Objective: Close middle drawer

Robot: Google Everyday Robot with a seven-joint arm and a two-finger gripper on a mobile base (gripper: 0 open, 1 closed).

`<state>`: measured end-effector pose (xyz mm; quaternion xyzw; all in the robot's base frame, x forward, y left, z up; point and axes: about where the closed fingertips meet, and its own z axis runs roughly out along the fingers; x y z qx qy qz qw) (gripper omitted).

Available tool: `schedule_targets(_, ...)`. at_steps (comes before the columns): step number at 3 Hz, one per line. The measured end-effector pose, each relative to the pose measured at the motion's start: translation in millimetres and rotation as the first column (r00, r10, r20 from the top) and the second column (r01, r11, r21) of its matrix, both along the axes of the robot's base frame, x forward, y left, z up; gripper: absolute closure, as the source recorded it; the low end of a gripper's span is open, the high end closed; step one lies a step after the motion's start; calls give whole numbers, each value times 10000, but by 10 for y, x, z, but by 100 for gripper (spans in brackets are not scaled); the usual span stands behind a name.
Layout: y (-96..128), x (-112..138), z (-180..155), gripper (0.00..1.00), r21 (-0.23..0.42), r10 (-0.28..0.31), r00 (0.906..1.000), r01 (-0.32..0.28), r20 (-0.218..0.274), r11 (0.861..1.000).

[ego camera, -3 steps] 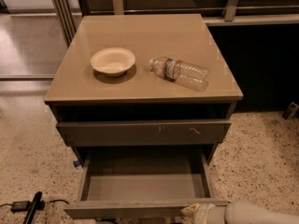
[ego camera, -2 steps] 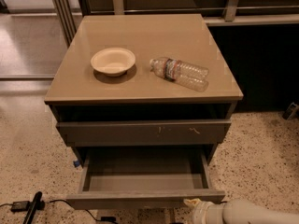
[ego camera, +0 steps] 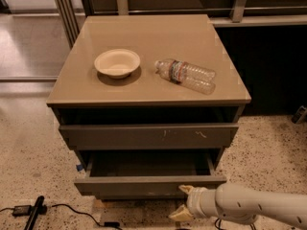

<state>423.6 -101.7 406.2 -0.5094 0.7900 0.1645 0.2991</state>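
The middle drawer of the grey-brown cabinet stands partly open, with its plain flat front sticking out and its grey inside showing. The drawer above it, with small pale scratch marks, is pushed in. My gripper, on a white arm coming in from the lower right, is at the right end of the middle drawer's front. Its pale fingertips are spread open, and the upper one touches the front. It holds nothing.
On the cabinet top lie a cream bowl and a clear plastic bottle on its side. A black tool and cable lie on the speckled floor at the lower left. A dark wall panel stands at the right, and metal rails run behind.
The middle drawer has slid inward, so less of its inside shows. My gripper has moved forward with the drawer front.
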Motion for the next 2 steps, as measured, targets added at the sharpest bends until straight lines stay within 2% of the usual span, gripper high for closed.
schedule_targets(1, 105, 581, 17, 53, -161, 401, 9973, -392, 610, 9991)
schedule_targets(2, 127, 756, 67, 48, -167, 385, 9958, -373, 833, 9992)
